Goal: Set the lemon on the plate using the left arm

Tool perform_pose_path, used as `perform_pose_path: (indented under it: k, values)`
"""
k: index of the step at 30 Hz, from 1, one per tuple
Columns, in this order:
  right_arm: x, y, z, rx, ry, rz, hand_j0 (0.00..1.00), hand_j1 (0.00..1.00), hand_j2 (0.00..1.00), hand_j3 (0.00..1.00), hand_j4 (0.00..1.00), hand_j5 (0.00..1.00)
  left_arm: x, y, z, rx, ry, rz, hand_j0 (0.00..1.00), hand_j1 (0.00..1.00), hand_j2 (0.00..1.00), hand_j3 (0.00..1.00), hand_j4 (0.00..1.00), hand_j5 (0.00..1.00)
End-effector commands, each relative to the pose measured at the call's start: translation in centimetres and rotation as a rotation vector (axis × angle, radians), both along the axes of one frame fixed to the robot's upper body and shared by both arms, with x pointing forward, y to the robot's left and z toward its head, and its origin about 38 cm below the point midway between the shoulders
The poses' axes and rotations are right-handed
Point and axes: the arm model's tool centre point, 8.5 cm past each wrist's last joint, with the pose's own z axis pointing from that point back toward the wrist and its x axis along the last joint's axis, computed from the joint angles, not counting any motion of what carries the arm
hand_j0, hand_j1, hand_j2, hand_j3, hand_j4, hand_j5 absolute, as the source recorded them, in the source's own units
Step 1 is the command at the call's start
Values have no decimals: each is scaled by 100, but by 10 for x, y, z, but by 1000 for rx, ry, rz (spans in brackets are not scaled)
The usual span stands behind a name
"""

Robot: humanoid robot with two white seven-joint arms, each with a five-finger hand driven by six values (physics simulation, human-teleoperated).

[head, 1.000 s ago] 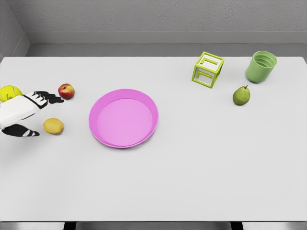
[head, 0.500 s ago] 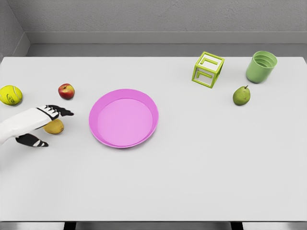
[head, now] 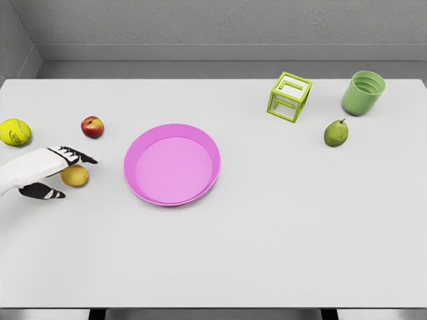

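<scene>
The left robot hand (head: 50, 170), fingers spread, brackets the lemon (head: 75, 176) beside the plate (head: 172, 164).

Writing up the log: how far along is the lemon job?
Early stage. Done: the left robot hand has reached the lemon, fingers open around it. In hand: closing the grasp; the lemon sits on the table. Left: lifting, carrying and placing it on the empty pink plate.

Table (head: 267, 233) is matt, smooth, pale grey. Plate (head: 135, 179) looks like smooth pink plastic with a slight sheen, as does the green cup (head: 363, 93). Lemon (head: 75, 177) skin is dull; wall (head: 200, 23) looks rough.
</scene>
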Motion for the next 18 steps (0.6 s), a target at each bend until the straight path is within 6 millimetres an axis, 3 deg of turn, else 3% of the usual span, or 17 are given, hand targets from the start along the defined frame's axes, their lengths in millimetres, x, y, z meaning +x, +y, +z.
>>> perform_pose_path:
  k: [1,4,18]
  values:
    - [0,0,0,0,0,0,100,100,100,100,100,100,0,2,-1,-3,4,8,86,86,86,86,86,86]
    - [0,0,0,0,0,0,100,100,100,100,100,100,0,1,-1,3,3,5,79,79,79,79,79,79]
    - [0,0,0,0,0,0,100,100,100,100,100,100,0,1,-1,4,5,2,70,70,70,70,70,70]
